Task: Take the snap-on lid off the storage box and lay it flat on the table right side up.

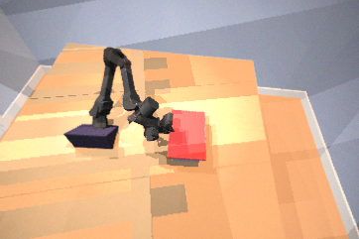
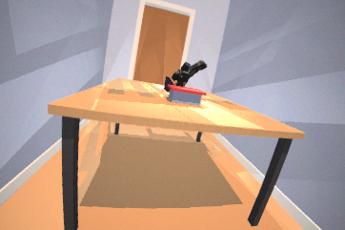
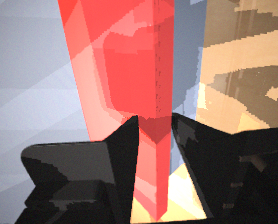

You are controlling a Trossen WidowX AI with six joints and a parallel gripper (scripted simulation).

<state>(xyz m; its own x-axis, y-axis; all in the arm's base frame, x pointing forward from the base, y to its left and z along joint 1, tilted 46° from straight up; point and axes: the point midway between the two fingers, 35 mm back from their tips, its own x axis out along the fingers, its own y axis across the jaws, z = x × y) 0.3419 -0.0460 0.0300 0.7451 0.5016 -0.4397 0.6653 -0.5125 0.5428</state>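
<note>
The red lid (image 1: 192, 135) (image 2: 191, 90) (image 3: 130, 65) sits on top of the blue-grey storage box (image 2: 185, 97) (image 3: 189, 55), which stands on the table. Only a thin strip of the box shows below the lid in the top view. My gripper (image 1: 172, 123) (image 3: 154, 119) is at the lid's edge on the arm's side. In the wrist view its fingers stand partly apart, one over the lid's top and one against its outer side, with red filling the gap at the tips. It is shut on the lid. The exact contact at the tips is partly hidden.
The arm's dark base (image 1: 91, 136) stands on the wooden table (image 1: 238, 189) (image 2: 114, 108), left of the box in the top view. The arm arches above the table between its base and the box. The table's far edge lies beyond the lid.
</note>
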